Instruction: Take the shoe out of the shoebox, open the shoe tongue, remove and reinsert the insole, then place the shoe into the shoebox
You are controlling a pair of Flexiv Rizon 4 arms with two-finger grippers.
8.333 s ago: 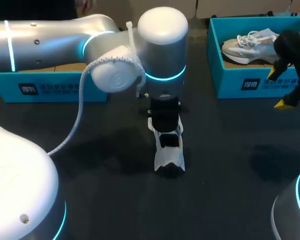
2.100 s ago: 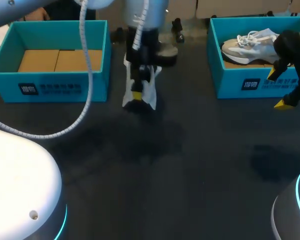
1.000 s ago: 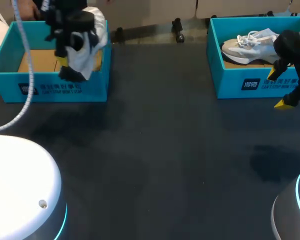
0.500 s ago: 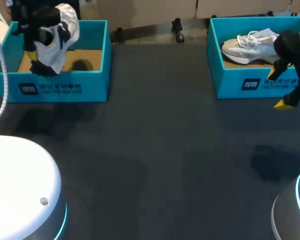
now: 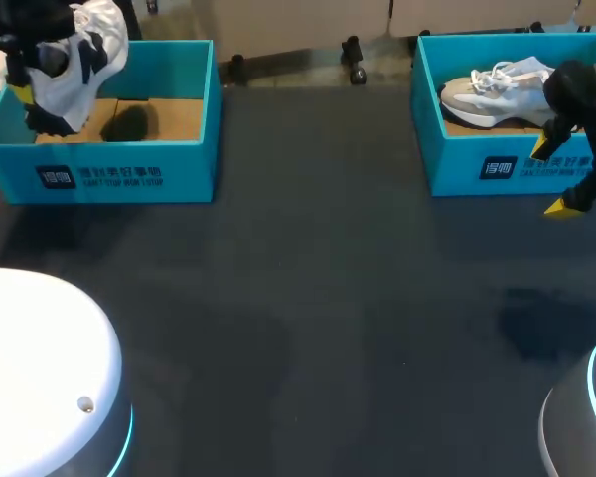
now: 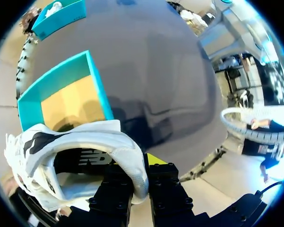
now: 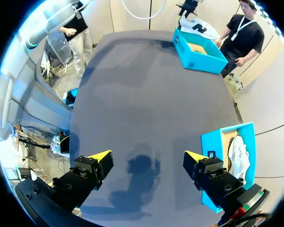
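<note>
A white shoe with black markings [image 5: 74,55] hangs over the left end of the left teal shoebox [image 5: 129,179]. My left gripper [image 5: 32,99] is shut on it. In the left wrist view the fingers [image 6: 154,163] pinch the shoe's heel collar [image 6: 132,165], and the box's cardboard floor [image 6: 68,101] lies beyond the shoe. My right gripper [image 5: 551,177] hovers open in front of the right shoebox [image 5: 497,164], which holds a second white laced shoe [image 5: 492,89]. The right wrist view shows its fingertips wide apart [image 7: 146,161] over bare table, beside that box [image 7: 213,142].
The dark table surface [image 5: 318,298] stretches between the two boxes. White arm bases sit at the front left [image 5: 40,378] and front right [image 5: 586,417] corners.
My left arm has carried the shoe leftward and farther back, from the middle of the table to over the left box's left end. The right arm has not moved.
</note>
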